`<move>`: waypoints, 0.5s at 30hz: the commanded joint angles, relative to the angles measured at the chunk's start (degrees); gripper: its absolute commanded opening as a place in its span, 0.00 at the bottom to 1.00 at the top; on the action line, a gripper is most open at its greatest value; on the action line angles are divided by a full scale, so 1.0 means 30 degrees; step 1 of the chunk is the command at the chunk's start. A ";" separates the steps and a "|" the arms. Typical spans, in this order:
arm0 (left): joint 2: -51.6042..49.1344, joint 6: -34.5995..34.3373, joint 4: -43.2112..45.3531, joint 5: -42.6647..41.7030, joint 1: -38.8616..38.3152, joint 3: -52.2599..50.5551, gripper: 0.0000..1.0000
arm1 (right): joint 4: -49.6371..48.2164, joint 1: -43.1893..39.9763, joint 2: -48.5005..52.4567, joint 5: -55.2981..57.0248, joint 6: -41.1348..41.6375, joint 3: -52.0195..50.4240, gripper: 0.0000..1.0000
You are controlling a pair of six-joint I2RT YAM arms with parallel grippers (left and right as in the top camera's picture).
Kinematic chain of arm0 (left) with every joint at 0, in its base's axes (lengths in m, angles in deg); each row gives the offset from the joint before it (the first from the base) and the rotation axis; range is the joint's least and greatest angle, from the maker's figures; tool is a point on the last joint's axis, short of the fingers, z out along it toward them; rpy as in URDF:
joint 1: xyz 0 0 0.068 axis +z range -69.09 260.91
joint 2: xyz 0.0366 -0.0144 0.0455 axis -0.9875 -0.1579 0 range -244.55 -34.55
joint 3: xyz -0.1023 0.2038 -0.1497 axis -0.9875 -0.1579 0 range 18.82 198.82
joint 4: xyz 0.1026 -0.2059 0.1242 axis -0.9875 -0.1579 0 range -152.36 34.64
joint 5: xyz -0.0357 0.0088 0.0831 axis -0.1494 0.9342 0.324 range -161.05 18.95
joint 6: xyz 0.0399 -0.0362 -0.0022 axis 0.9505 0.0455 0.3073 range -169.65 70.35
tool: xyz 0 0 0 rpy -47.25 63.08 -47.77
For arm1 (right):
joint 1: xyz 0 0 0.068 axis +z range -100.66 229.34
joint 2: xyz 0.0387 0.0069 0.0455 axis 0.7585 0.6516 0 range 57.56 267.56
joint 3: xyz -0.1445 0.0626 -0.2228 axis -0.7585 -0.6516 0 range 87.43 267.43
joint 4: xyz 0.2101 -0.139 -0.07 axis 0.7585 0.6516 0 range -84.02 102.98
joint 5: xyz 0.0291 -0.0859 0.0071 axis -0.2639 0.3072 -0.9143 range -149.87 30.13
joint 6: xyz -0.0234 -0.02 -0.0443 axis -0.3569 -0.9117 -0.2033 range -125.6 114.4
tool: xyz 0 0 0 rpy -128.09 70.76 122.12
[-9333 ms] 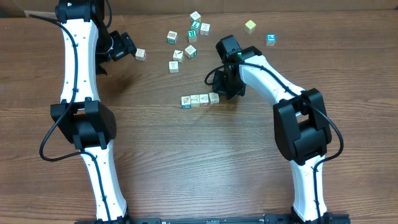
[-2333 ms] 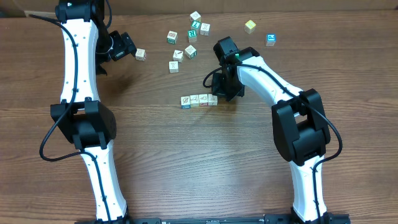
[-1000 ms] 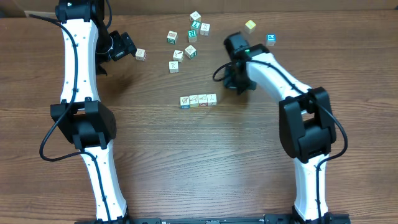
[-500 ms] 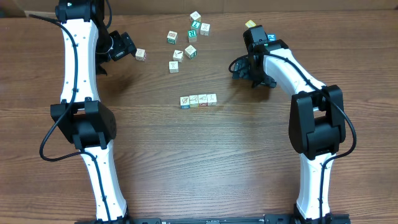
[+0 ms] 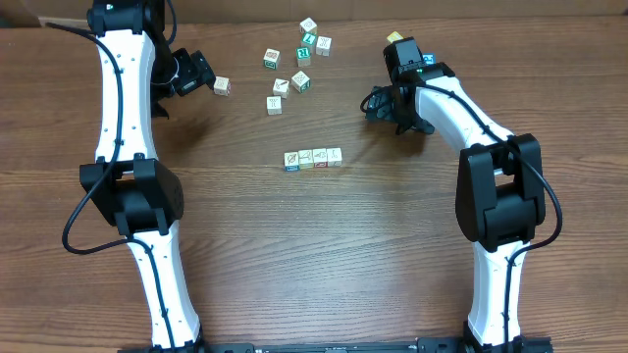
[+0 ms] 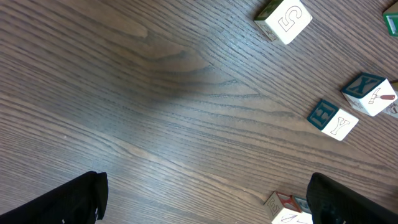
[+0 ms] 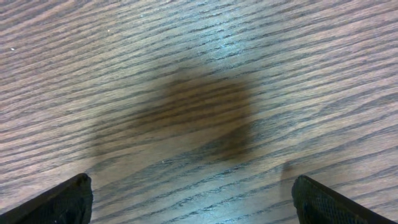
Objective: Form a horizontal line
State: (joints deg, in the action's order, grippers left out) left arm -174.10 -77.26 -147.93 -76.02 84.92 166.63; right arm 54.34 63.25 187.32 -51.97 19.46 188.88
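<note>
The horizontal line (image 5: 314, 158) is a short row of four pale picture cubes touching edge to edge at the table's middle. My right gripper (image 5: 385, 106) stands up and to the right of the row, well apart from it. In the right wrist view it (image 7: 193, 205) is open, with only bare wood between its dark fingertips (image 7: 62, 202). My left gripper (image 5: 201, 73) is at the far left, open, beside a single cube (image 5: 223, 86). In the left wrist view the left gripper (image 6: 205, 208) holds nothing, and a cube (image 6: 283, 211) lies next to its right finger.
Several loose cubes (image 5: 294, 69) are scattered behind the row, and the left wrist view shows some of them (image 6: 284, 20). Two more cubes (image 5: 428, 61) sit by the right arm's wrist, one partly hidden. Bare wood lies in front of the row.
My right gripper has left the right end of the row, swung up and to the right, and opened. The row stays in place. The left arm has not moved.
</note>
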 commanded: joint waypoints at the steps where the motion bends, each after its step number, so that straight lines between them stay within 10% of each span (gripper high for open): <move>1: 0.0226 0.0146 0.0015 -0.0138 -0.0022 0.0372 1.00 | -0.0102 0.0051 -0.0299 0.0211 0.0015 -0.0080 1.00; 15: 0.0539 0.0146 0.0015 -0.0138 -0.0204 0.0372 1.00 | -0.0102 0.0051 -0.0299 0.0211 0.0015 -0.0080 1.00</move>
State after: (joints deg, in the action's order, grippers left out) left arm -174.10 -77.26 -147.93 -76.02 84.77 166.63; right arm 54.20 63.25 187.32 -51.94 19.46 188.88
